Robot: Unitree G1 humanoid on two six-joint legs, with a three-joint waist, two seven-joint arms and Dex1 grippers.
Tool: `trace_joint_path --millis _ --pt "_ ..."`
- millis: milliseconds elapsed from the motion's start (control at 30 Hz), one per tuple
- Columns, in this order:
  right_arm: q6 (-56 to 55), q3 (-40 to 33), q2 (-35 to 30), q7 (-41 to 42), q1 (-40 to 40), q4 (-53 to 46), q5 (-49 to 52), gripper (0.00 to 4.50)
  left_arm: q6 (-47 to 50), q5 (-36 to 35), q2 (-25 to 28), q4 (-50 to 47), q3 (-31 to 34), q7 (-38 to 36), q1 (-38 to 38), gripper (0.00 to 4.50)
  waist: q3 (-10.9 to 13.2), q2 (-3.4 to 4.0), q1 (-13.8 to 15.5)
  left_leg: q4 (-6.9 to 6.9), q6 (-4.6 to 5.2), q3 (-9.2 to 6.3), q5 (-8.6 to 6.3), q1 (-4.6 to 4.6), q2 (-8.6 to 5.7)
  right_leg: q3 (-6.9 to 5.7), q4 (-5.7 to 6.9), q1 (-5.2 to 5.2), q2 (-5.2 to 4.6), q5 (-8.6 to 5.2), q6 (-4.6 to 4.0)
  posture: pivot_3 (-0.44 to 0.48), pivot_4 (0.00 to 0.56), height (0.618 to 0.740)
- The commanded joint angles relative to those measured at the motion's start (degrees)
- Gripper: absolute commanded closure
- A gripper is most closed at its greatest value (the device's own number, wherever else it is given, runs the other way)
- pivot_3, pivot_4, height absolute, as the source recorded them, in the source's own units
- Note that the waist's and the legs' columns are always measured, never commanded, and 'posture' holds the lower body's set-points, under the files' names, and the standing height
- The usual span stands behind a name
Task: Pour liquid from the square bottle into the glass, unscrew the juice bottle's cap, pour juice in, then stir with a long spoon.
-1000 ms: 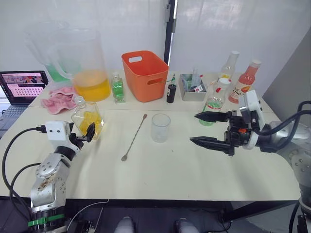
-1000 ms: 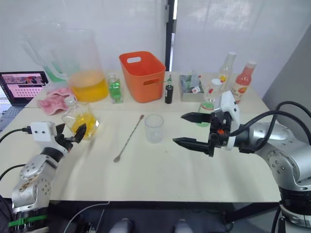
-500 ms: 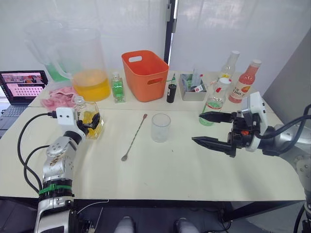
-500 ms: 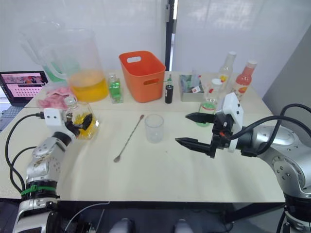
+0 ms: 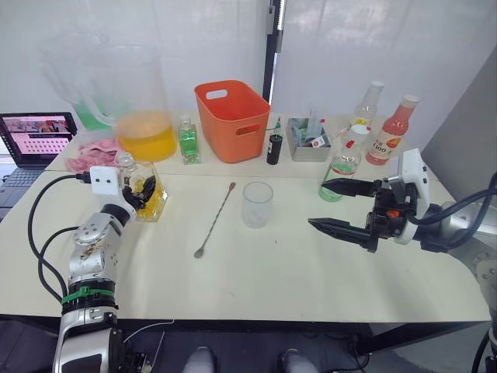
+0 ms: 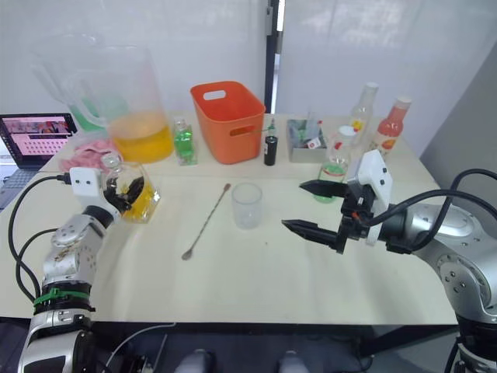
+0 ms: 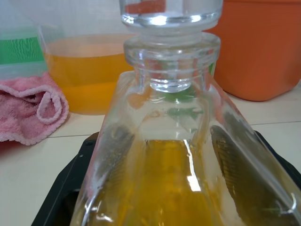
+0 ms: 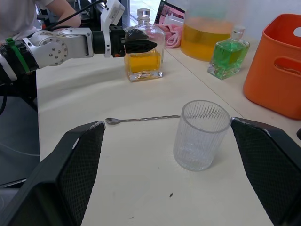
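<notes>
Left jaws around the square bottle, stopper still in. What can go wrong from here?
1. The ball stopper still sits in the square bottle; once tipped, it may block the pour or drop out toward the glass.
2. The left gripper has smooth sloping glass between its jaws, so the bottle may slip.
3. The long spoon lies across the path to the glass.

Pretty plain room; white wall [image 5: 194,39] behind with a dark vertical post [image 5: 270,47] splitting it, soft even light all over; two cream tables [image 5: 272,264] pushed together, seam running across; a grey panel [image 5: 466,132] cuts in at the far right; dark floor [image 5: 233,353] under the front edge.
</notes>
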Motion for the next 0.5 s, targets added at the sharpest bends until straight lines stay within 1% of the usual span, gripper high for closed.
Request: trace_joint_path --millis 33,133,200,267,367,500 --pt "-1.68 -0.14 0.21 0.22 -1.66 0.3 -0.2 0.0 -1.23 -5.24 2.14 -9.71 1.82 -6.17 0.35 1.68 0.03 -0.05 -0.15 -0.01 0.0 0.0 0.0 -0.02 0.0 0.0 -0.01 -0.01 0.0 0.0 0.0 0.0 0.15 0.703" --pt "-1.93 0.58 0.46 0.57 -2.29 1.09 -0.57 0.0 0.3 -9.17 4.88 -16.03 1.55 -13.76 3.03 1.68 0.24 -0.4 -0.23 -0.04 0.0 -0.01 0.0 -0.15 0.0 0.0 -0.04 -0.11 0.0 0.18 -0.3 0.0 0.15 0.703" --pt "-2.4 1.2 0.72 0.73 -2.6 1.77 -1.17 0.0 2.53 -13.13 7.16 -19.37 2.15 -20.33 5.73 1.68 0.34 -0.58 -0.28 -0.04 0.0 -0.06 0.0 -0.23 0.0 -0.02 -0.04 -0.16 0.02 0.19 -0.33 0.0 0.15 0.703" --pt "-2.77 1.76 0.92 0.98 -3.19 2.55 -1.75 0.0 5.24 -17.58 9.47 -21.75 3.02 -26.3 7.57 1.68 0.35 -0.57 -0.3 -0.05 0.0 -0.05 0.0 -0.27 0.0 -0.02 -0.1 -0.18 -0.02 0.19 -0.33 0.0 0.15 0.703" --pt "-2.84 1.89 0.89 1.35 -3.77 3.19 -1.91 0.0 9.93 -22.61 12.71 -23.66 3.42 -32.04 7.9 1.68 0.37 -0.58 -0.24 -0.05 0.0 -0.05 0.0 -0.27 0.0 -0.03 -0.12 -0.18 -0.02 0.19 -0.33 0.0 0.15 0.703" --pt "-2.84 1.69 0.57 1.85 -3.6 3.5 -2.0 0.0 15.64 -27.71 15.89 -28.36 0.88 -39.83 7.64 1.68 0.38 -0.57 -0.17 -0.03 0.0 -0.06 0.0 -0.28 0.0 -0.05 -0.12 -0.16 -0.02 0.17 -0.33 0.0 0.15 0.703"
